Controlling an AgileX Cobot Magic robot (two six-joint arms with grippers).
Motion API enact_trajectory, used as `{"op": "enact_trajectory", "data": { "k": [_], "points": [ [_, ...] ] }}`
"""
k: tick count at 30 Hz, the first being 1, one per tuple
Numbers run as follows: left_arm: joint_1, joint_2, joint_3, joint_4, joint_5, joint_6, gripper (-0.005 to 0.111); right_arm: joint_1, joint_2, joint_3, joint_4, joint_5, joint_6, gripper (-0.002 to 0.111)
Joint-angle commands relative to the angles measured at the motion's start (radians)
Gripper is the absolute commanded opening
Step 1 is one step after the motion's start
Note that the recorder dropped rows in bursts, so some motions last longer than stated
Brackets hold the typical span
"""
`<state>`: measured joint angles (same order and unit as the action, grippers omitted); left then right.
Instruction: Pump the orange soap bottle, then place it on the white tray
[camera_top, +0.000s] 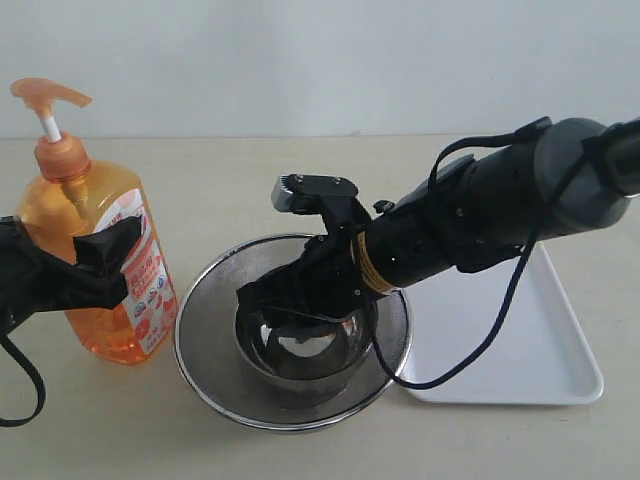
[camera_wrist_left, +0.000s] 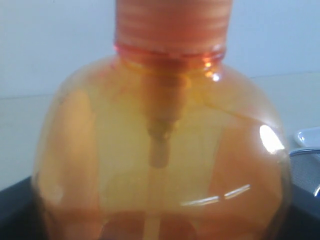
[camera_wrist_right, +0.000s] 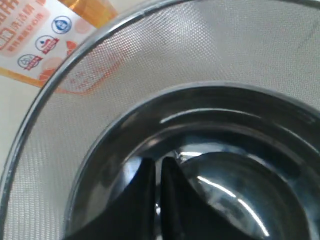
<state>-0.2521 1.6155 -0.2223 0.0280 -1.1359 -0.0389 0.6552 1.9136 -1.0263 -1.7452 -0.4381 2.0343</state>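
Gripping the orange soap bottle (camera_top: 85, 325) with the left gripper (camera_top: 100, 250), well apart from the white tray (camera_top: 540, 350).
Standing upright on the table (camera_top: 80, 430) at the left of the exterior view, the bottle has its pump head (camera_top: 45, 95) up on the white stem; the left gripper's black fingers are clamped on its body at label height, one in front and the other hidden behind. Just beside it sits a round steel mesh strainer (camera_top: 195, 370) with a steel bowl (camera_top: 300, 365) inside. The right gripper (camera_wrist_right: 156, 172) reaches down into that bowl, fingers pressed together with nothing between them. The tray lies flat at the right, partly under the right arm, close against the strainer's rim.
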Motion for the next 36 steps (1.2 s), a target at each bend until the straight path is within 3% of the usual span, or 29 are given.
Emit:
{"op": "enact_trajectory", "data": {
  "k": [1, 8, 26, 36],
  "points": [
    [-0.004, 0.000, 0.003, -0.003, -0.036, 0.007, 0.005, 0.046, 0.017, -0.007, 0.001, 0.042, -0.010, 0.000],
    [-0.004, 0.000, 0.003, -0.003, -0.034, 0.007, 0.005, 0.101, 0.034, -0.052, 0.001, 0.066, -0.010, 0.000],
    [-0.004, 0.000, 0.003, 0.010, -0.034, 0.007, 0.005, 0.103, 0.034, -0.113, 0.034, 0.115, -0.021, 0.000],
    [-0.004, 0.000, 0.003, 0.010, -0.034, 0.007, 0.005, 0.103, 0.014, -0.111, 0.001, 0.037, 0.032, 0.000]
  ]
}}
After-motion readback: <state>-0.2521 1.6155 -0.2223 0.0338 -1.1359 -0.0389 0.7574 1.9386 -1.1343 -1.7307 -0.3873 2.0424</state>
